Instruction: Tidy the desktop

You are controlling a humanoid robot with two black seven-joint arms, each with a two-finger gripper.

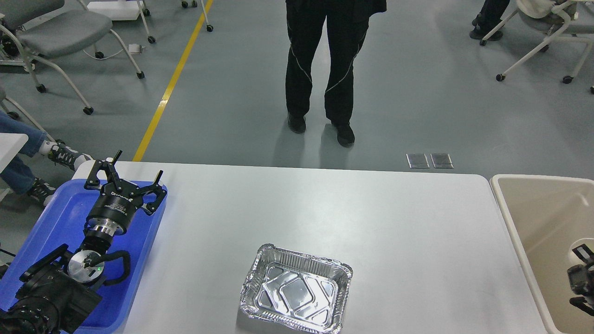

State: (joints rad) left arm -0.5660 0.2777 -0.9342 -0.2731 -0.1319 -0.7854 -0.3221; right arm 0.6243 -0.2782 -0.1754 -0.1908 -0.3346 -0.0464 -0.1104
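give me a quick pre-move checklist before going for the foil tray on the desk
1. Foil tray upright and empty on the desktop: ok.
2. Left gripper open, holding nothing: ok.
3. Left gripper near the tray: not ok, it hangs over the blue tray.
4. Right gripper state: cannot tell, mostly cut off over the beige bin.
5. Desktop between left gripper and foil tray unobstructed: ok.
6. Person standing beyond the far edge: ok.

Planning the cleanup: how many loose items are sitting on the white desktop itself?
1: a foil tray, empty, near the front edge of the desktop, between the blue tray and beige bin.
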